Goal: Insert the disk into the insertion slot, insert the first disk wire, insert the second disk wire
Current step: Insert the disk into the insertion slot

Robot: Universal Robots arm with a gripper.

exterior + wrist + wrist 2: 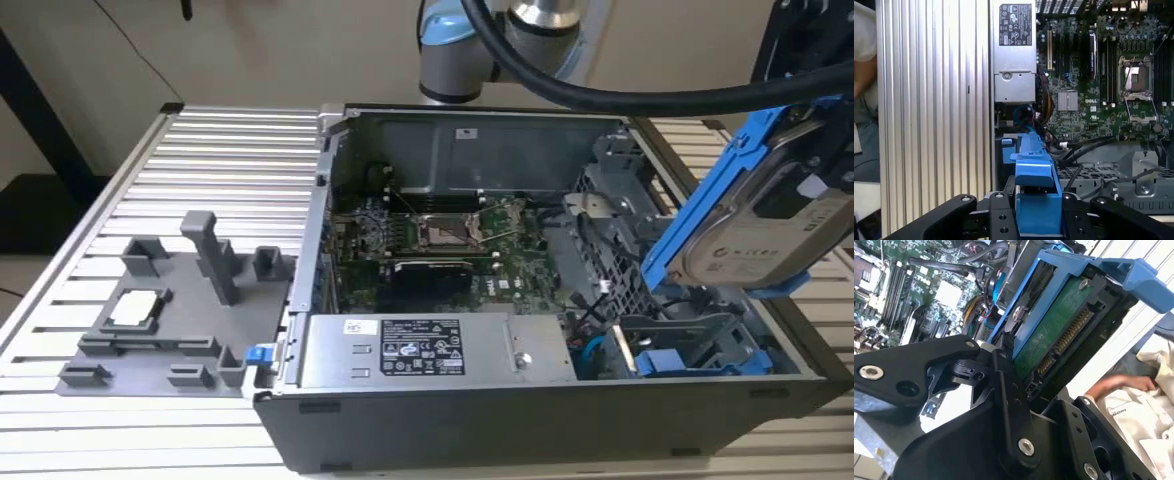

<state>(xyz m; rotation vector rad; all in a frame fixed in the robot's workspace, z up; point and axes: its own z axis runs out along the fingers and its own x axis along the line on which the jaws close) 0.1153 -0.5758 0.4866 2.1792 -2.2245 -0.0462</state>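
while over the case (400, 420), the end effector (1039, 217) grips the disk (745, 250).

A silver-grey tubular arm (451, 60) with a light-blue joint cap (438, 22) was seen at twelve o'clock in the exterior view, and a thick black cable (627, 98) was draped from it towards three o'clock. The gripper (1035, 207) was built of matte black linkage bars (1010, 405) fastened with round silver screws (1026, 446).
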